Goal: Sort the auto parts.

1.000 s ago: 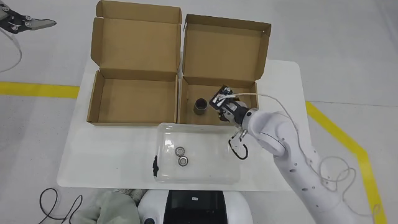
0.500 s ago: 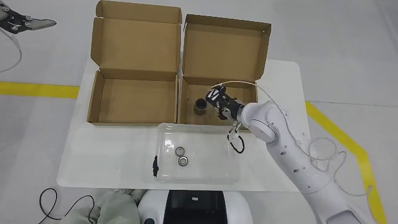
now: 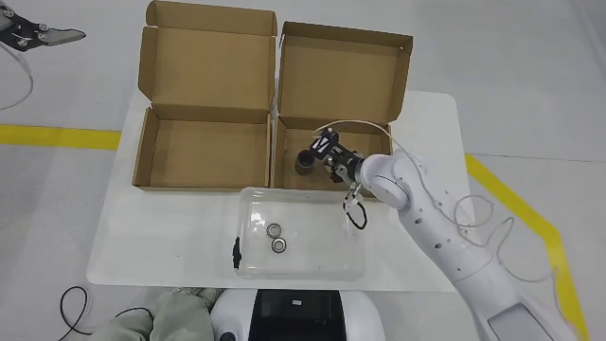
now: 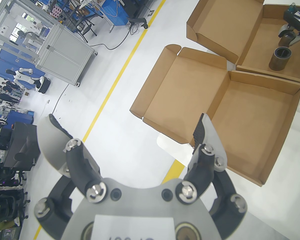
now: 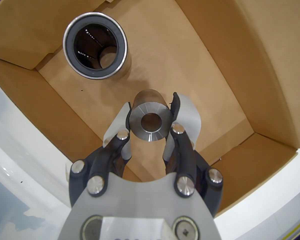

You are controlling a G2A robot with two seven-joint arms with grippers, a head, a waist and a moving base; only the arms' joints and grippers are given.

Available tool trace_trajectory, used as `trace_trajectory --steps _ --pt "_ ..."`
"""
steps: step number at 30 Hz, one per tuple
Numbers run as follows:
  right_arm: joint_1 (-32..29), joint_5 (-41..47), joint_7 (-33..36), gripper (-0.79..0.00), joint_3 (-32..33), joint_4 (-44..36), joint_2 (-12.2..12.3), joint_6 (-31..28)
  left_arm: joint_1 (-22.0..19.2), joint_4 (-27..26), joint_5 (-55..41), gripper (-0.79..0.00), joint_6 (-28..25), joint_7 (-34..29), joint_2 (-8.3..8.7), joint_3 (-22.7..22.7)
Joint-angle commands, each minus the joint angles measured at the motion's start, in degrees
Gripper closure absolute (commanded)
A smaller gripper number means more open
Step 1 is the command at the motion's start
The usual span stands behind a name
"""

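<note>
Over the last second the right gripper has slid a little sideways inside the right-hand box, closer to the larger cylinder standing there. The parts in the bin have not shifted.

From above, the metal sleeve is almost wholly covered by the gripper that carries it. In the right wrist view its lower end is out of sight, so I cannot tell whether it touches the box floor. A small black item sits at the clear bin's left wall, too small to make out.

The count is two open cardboard boxes side by side on the tabletop, the left-hand box with a bare floor. There is one clear bin in front of them, and two metal parts are in the right-hand box. Inside the bin lie a ring and a second ring, just beside each other.

The right gripper is clamped on the sleeve. Its fingers are narrowed to the sleeve's width, with a pad pressed on either side and the bore end facing the wrist camera. The larger cylinder stands upright near it, apart from the fingers. The left gripper is spread wide, holds nothing, and hangs off to the side beyond the left-hand box.
</note>
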Motion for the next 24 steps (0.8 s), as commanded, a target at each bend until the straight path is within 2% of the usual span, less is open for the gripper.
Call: trace_trajectory --steps 1,5,6,9,10,16,24 --pt "0.6 0.1 -0.2 0.000 -0.4 1.2 -0.2 0.0 0.0 0.0 0.0 -0.785 0.0 0.0 0.00 0.0" --pt "1.7 0.1 -0.4 -0.003 -1.4 3.0 -0.8 0.5 0.0 0.0 0.0 -0.785 0.0 0.0 0.00 0.0" --pt "2.0 0.0 -0.3 -0.058 -1.7 3.3 -0.9 0.7 0.0 0.0 0.0 -0.785 0.0 0.0 0.00 0.0" --pt "2.5 -0.8 0.1 -0.348 -2.3 3.8 -1.2 1.3 0.0 0.0 0.0 -0.785 0.0 0.0 0.00 0.0" --pt "2.7 -0.8 0.0 -0.366 -2.5 3.8 -1.3 1.5 0.0 0.0 0.0 -0.785 0.0 0.0 0.00 0.0" --pt "3.0 -1.2 -0.1 -0.419 -2.7 3.9 -1.7 2.0 0.0 0.0 0.0 -0.785 0.0 0.0 0.00 0.0" --pt "1.5 -3.7 0.6 -0.409 -1.1 -0.4 -1.1 2.0 0.0 0.0 0.0 -0.785 0.0 0.0 0.00 0.0"
